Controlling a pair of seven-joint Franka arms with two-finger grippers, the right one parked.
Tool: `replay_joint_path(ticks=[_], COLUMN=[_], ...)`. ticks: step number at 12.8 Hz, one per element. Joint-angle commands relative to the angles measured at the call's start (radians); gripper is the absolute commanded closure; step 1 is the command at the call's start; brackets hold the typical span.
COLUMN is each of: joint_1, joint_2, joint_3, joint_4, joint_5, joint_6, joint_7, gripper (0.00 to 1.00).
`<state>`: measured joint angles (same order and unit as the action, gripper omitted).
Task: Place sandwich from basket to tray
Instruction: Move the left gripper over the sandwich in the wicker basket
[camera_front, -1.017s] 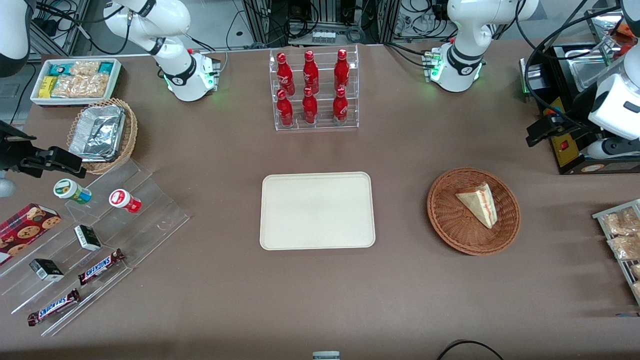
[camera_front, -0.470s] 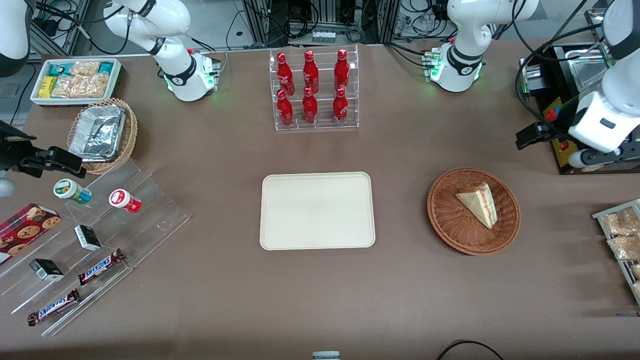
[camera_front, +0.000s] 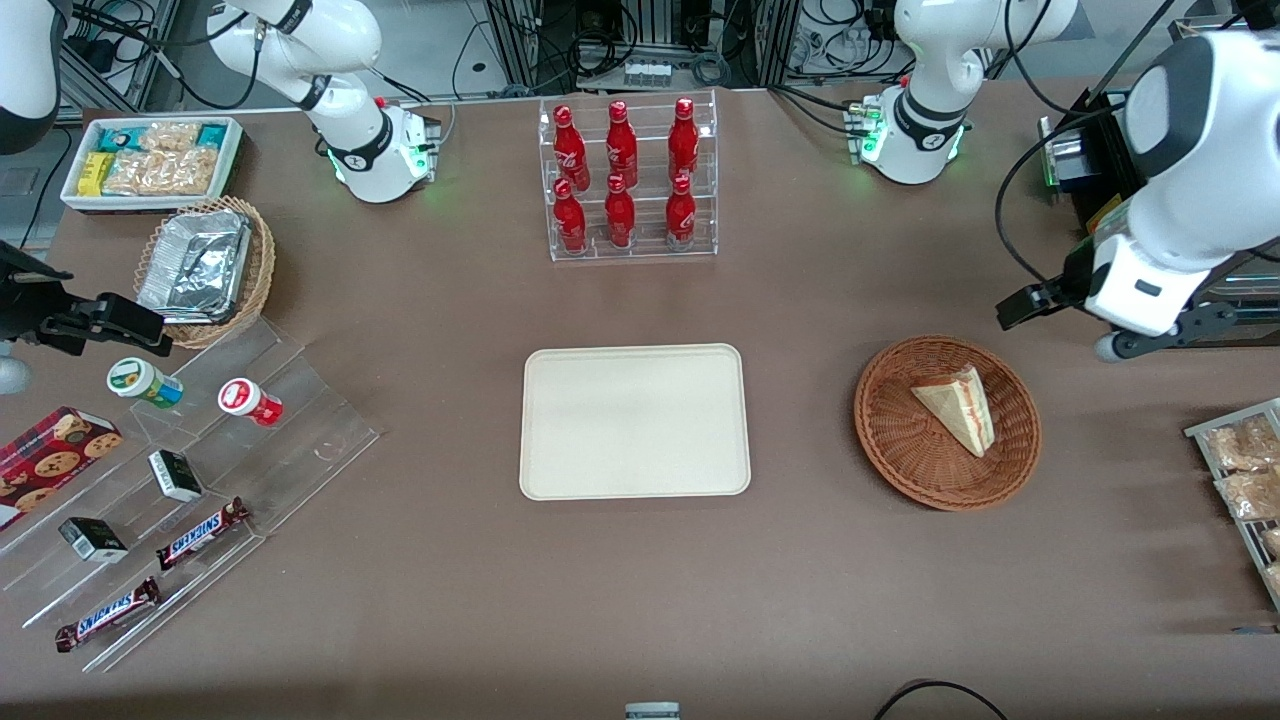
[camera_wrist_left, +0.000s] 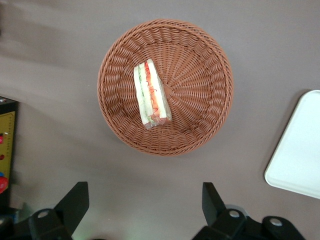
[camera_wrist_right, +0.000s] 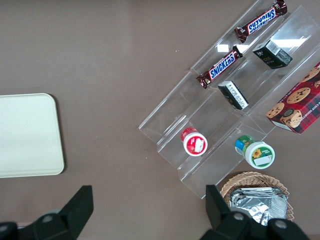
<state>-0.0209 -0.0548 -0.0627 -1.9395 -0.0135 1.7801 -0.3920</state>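
Observation:
The sandwich (camera_front: 958, 408), a pale wedge with red and green filling, lies in the round reddish-brown basket (camera_front: 890, 440) toward the working arm's end of the table. The cream tray (camera_front: 634, 421) sits bare at the table's middle, beside the basket. My left gripper (camera_front: 1160, 330) hovers above the table just outside the basket's rim, a little farther from the front camera than the basket. In the left wrist view the gripper (camera_wrist_left: 144, 200) is open with only tablecloth between its fingers. That view also takes in the sandwich (camera_wrist_left: 151, 95), the basket (camera_wrist_left: 200, 65) and a corner of the tray (camera_wrist_left: 300, 150).
A clear rack of red bottles (camera_front: 628, 180) stands farther back than the tray. A wire rack of bagged pastries (camera_front: 1245, 470) lies at the working arm's edge, with a black machine (camera_front: 1125, 300) close to the gripper. A stepped acrylic shelf of snacks (camera_front: 180, 470) is at the parked arm's end.
The left arm has moved down, bringing the gripper closer to the table with only a little level travel. Sandwich, basket and tray have not moved.

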Motion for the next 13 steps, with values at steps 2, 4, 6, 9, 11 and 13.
replay_joint_path(ticks=[2,4,6,9,11,13], joint_1=[0.001,0.001,0.001,0.002,0.002,0.004], joint_2=[-0.040,-0.039,-0.030,0.003,0.027,0.056], joint_3=[-0.005,-0.005,-0.003,-0.003,-0.003,-0.003], joint_4=[-0.154,-0.228,-0.275,-0.315,-0.329,-0.337], joint_5=[-0.009,-0.009,-0.009,-0.008,-0.008,-0.008], joint_6=[0.168,0.264,0.347,0.439,0.485,0.524], joint_7=[-0.085,-0.148,-0.189,-0.199,-0.212,-0.214], gripper=[0.00,0.00,0.00,0.00,0.00,0.00])
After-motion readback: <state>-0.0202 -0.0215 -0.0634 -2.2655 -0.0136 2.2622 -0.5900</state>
